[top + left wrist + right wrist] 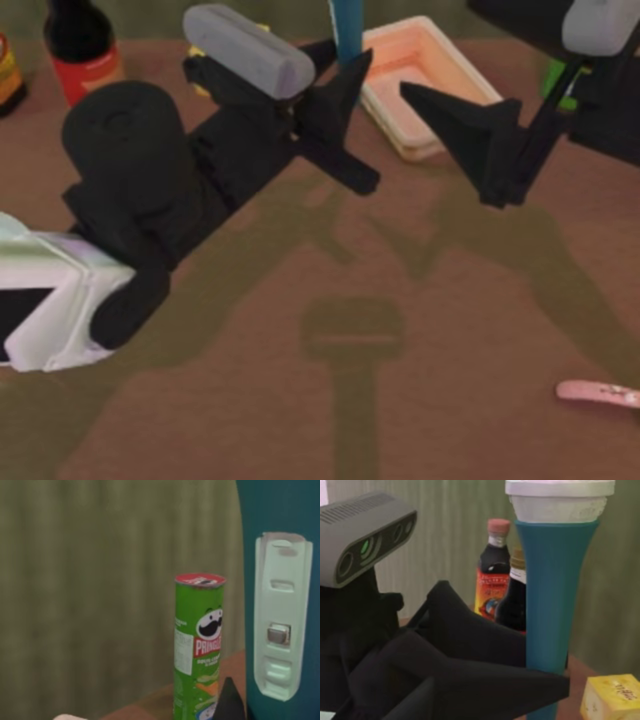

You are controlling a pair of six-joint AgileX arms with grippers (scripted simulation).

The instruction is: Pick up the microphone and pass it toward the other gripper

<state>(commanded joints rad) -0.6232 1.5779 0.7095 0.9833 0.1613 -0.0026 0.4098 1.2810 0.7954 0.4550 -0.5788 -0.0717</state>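
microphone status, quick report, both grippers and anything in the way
Left gripper shut on the microphone, held upright above the table. Right gripper open, close beside it, not touching. Nothing between them; pink tray lies below.

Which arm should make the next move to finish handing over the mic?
Right. The left hand holds the mic upright; the right hand waits open close beside it.

Overhead plus two close, level wrist views
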